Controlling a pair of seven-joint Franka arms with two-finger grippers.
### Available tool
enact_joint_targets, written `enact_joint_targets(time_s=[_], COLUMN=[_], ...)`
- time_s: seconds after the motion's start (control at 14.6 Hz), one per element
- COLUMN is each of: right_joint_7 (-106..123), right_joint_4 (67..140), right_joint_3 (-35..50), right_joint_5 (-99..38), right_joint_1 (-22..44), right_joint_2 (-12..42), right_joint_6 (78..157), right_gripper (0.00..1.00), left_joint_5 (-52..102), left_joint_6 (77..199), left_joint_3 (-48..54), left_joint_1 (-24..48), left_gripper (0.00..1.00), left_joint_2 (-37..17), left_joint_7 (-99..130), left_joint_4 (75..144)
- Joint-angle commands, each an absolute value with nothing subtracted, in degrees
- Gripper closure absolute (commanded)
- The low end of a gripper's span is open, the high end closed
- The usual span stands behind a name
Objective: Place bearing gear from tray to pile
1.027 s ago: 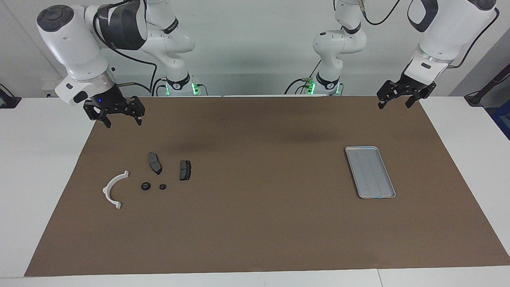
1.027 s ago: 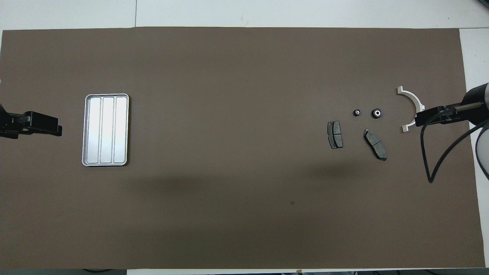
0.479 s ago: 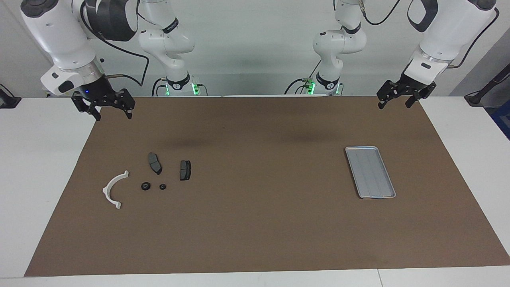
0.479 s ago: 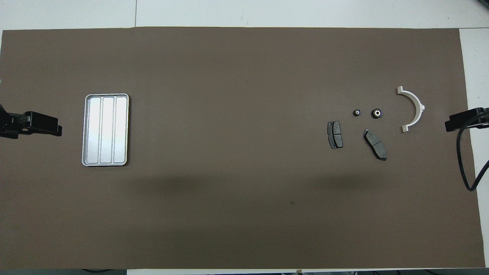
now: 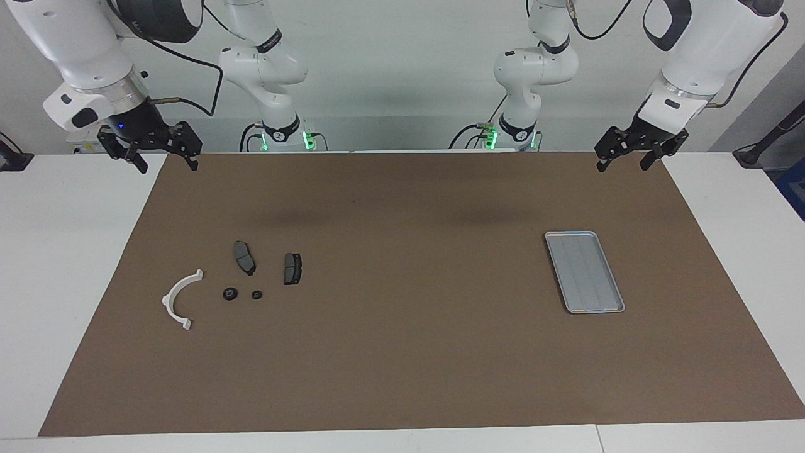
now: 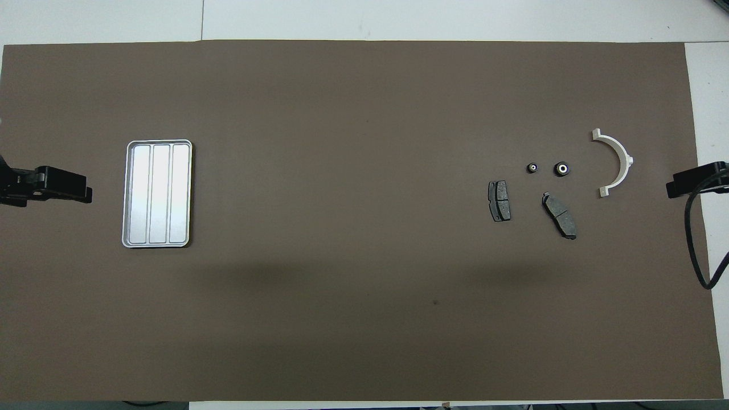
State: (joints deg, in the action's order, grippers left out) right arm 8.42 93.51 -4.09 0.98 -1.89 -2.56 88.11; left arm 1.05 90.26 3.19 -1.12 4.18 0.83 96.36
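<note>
The silver tray [image 5: 585,272] [image 6: 157,193] lies on the brown mat toward the left arm's end, with nothing in it. Toward the right arm's end the pile holds two dark pads [image 5: 244,257] [image 5: 292,268], a white curved bracket [image 5: 180,299] [image 6: 618,162] and two small black round bearing gears [image 5: 231,294] [image 5: 256,294] [image 6: 561,168] [image 6: 532,167]. My right gripper [image 5: 166,165] [image 6: 673,188] hangs open and empty, high over the mat's edge beside the bracket. My left gripper [image 5: 622,165] [image 6: 85,193] waits open and empty over the mat's edge beside the tray.
A brown mat [image 5: 415,352] covers most of the white table [image 5: 56,264]. A black cable [image 6: 692,239] droops from the right arm over the mat's edge. Both arm bases [image 5: 280,132] [image 5: 516,132] stand at the robots' end.
The right gripper has risen and drawn back from over the pile toward the mat's edge at its own end. The left arm and the parts have not moved.
</note>
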Motion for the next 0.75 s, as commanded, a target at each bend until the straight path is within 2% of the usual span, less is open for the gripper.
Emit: enact_joint_targets(time_s=[0.0, 0.68], right_joint_7=[8.3, 6.8], right_joint_4=[93.6, 94.0], right_joint_3=[-3.3, -3.2], right_joint_5=[1.1, 1.4], right_joint_1=[-2.9, -2.9], right_joint_2=[-3.0, -3.4], right_joint_6=[87.2, 86.3], right_gripper=[0.00, 0.00], left_joint_5=[0.2, 0.2], left_joint_6=[90.6, 90.6], left_joint_3=[3.1, 3.2], left_joint_1=[-1.0, -0.9], left_gripper=[0.00, 0.00], left_joint_2=[5.4, 5.4], left_joint_7=[0.2, 0.2], left_joint_4=[97.6, 97.6])
